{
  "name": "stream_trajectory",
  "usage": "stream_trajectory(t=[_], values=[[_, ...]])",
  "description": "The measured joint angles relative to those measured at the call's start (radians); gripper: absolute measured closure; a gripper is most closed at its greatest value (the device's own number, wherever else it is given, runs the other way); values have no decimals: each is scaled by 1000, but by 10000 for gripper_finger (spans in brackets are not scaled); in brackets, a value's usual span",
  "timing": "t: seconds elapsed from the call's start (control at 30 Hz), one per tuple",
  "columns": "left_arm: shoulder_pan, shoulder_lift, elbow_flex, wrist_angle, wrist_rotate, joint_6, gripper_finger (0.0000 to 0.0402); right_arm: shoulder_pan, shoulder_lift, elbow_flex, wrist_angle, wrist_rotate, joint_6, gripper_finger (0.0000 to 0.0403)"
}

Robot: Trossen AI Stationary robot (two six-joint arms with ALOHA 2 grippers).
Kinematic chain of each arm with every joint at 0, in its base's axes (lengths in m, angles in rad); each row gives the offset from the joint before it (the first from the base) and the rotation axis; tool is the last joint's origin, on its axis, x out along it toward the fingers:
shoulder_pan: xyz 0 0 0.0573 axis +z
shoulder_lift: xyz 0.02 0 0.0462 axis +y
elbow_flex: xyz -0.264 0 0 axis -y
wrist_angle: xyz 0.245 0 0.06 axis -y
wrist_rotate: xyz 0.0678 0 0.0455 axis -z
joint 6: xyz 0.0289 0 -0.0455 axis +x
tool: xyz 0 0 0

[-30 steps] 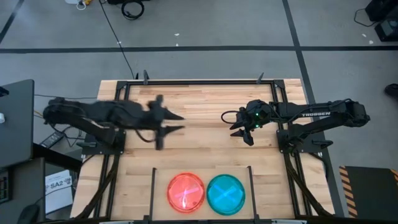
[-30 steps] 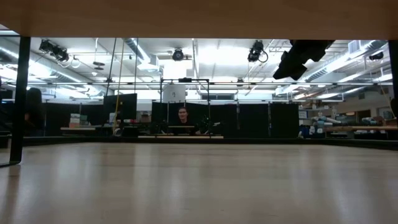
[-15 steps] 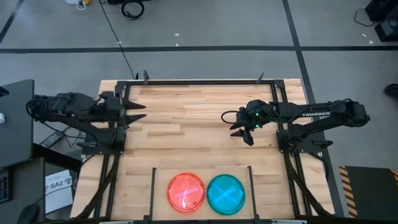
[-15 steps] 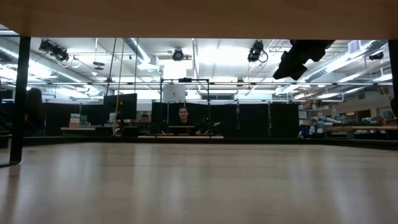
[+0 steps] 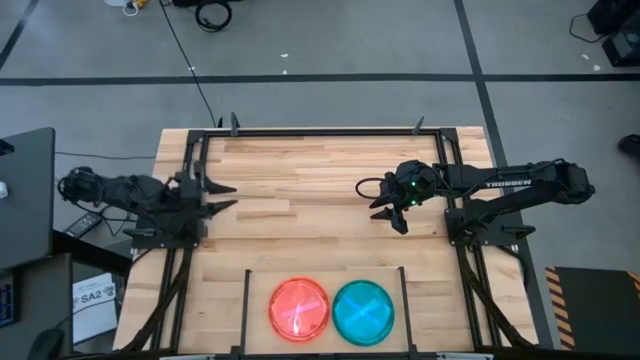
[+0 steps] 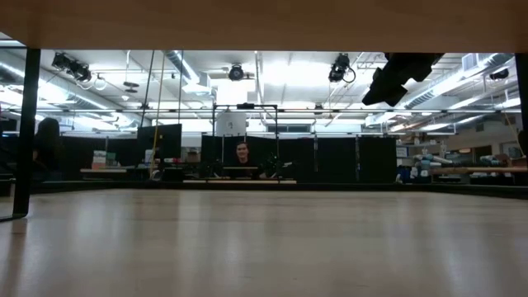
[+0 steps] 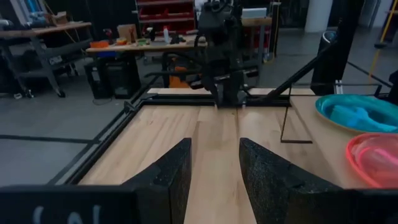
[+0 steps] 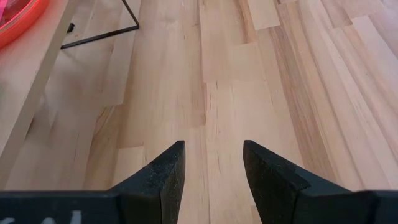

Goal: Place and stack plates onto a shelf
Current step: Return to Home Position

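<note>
A pink plate (image 5: 299, 308) and a cyan plate (image 5: 363, 311) lie side by side at the table's near edge, on top of the wooden shelf with thin black wire legs (image 5: 247, 298). Whether more plates lie under them, I cannot tell. The left wrist view shows the cyan plate (image 7: 354, 112), the pink plate (image 7: 376, 158) and a shelf rod (image 7: 286, 121). My left gripper (image 5: 232, 196) is open at the table's left edge, far from the plates. My right gripper (image 5: 388, 212) hangs open above the table's right half, holding nothing. Its wrist view shows the pink plate's rim (image 8: 15, 15).
Black frame rails (image 5: 320, 131) run along the table's far, left and right sides. Bare wood (image 5: 300, 220) lies between the two grippers and the shelf. In the low view the right gripper (image 6: 400, 78) hangs high, and a person (image 6: 242, 153) sits in the room behind.
My left arm has drawn back from the table's middle toward the left edge, its open gripper now at the left rail. The right arm and both plates have stayed where they were.
</note>
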State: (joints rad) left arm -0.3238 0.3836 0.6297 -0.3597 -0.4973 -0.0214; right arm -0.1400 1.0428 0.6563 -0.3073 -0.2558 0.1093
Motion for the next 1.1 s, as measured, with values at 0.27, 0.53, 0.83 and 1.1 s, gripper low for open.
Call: stream_trajectory(t=[0.27,0.53,0.83,1.1], values=[[20,-127,-281,351,0,194,260,0,0,0,0,0,0,234],[192,-174,-501,704,11,336,260,0,0,0,0,0,0,234],[390,-190,-541,659,244,217,260,0,0,0,0,0,0,234],[441,-190,-541,638,285,208,260,0,-2,0,0,-17,5,234]])
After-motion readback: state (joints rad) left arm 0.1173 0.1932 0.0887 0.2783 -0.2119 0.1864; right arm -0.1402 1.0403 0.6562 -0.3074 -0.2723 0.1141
